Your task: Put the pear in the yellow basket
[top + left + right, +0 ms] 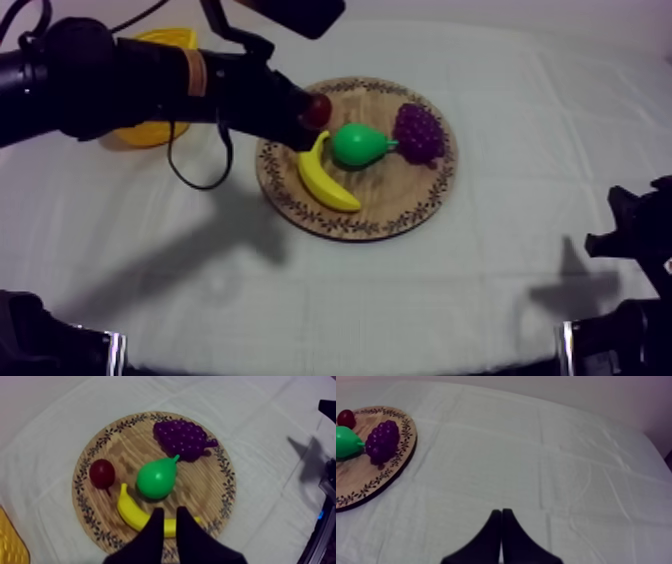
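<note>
toy fruit on a round wooden board (200, 496): the green pear (156, 478) lies on its side at the middle, stalk toward the bunch of grapes (184, 438), with the banana (131, 513) just beside it. the left gripper (169, 510) hovers over the board's edge, fingers a little apart and holding nothing. the right gripper (501, 512), fingers pressed together, hangs over bare cloth (536, 466). the pear looks light, stiff and glossy (likely slippery), so a hold across its wide belly seems safest. the yellow basket (150, 132) sits partly behind the left arm on the creased grey-white cloth, well apart from the board
</note>
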